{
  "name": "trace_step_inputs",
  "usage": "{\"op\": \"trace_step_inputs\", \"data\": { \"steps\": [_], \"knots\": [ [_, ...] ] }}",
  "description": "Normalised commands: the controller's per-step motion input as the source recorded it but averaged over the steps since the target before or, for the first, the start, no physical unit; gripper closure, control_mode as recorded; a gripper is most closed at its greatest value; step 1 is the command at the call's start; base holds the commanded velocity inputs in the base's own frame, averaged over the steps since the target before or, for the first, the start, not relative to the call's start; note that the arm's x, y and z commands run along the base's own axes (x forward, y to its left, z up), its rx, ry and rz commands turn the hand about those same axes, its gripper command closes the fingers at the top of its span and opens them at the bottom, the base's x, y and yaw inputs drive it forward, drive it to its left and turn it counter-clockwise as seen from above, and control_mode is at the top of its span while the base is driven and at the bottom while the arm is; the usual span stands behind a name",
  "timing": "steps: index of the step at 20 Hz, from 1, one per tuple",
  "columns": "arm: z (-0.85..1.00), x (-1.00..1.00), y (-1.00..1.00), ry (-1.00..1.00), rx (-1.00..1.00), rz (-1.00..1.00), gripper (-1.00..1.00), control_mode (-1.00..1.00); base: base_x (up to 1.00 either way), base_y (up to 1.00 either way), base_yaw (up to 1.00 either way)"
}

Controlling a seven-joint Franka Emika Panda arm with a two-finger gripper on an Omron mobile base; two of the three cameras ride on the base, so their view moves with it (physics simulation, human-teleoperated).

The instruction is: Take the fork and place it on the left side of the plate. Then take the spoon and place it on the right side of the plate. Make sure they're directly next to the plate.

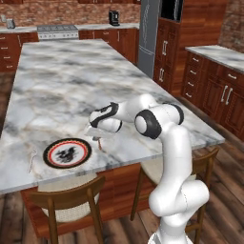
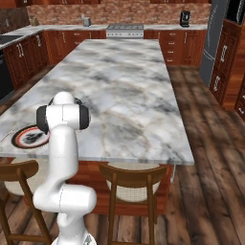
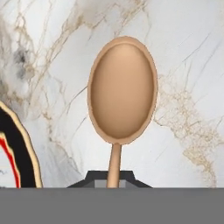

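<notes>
Wooden spoon [image 3: 122, 94] sits pinched by its handle in my gripper [image 3: 114, 178], just right of the plate [image 1: 67, 153]; I should lower it flat onto the tabletop [image 1: 71, 81], close alongside the rim.

A long marble-topped island [image 1: 71, 81] occupies the kitchen centre. Wooden chairs [image 2: 134, 184] stand at its near edge. Dark wood cabinets [image 1: 209, 90] line the brick walls [image 2: 119, 14]. The floor [image 2: 210, 158] is wood plank.
</notes>
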Motion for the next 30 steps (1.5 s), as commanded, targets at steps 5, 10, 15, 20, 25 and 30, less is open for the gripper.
{"op": "trace_step_inputs", "data": {
  "steps": [5,10,15,20,25,30],
  "knots": [
    [-0.51,-0.84,0.00,0.08,0.02,-0.04,1.00,-1.00,0.00,0.00,0.00],
    [-0.49,-0.91,0.00,0.07,0.02,-0.02,1.00,-1.00,0.00,0.00,0.00],
    [-0.48,-0.66,0.00,0.05,0.01,-0.02,1.00,-1.00,0.00,0.00,0.00],
    [-0.24,-0.04,-0.06,0.04,0.00,-0.02,-1.00,-1.00,0.00,0.00,0.00],
    [0.00,-0.17,-0.08,0.00,0.00,0.00,-1.00,-1.00,0.00,0.00,0.00],
    [0.21,-0.47,-0.08,0.00,0.00,0.00,-1.00,-1.00,0.00,0.00,0.00]
  ]
}}
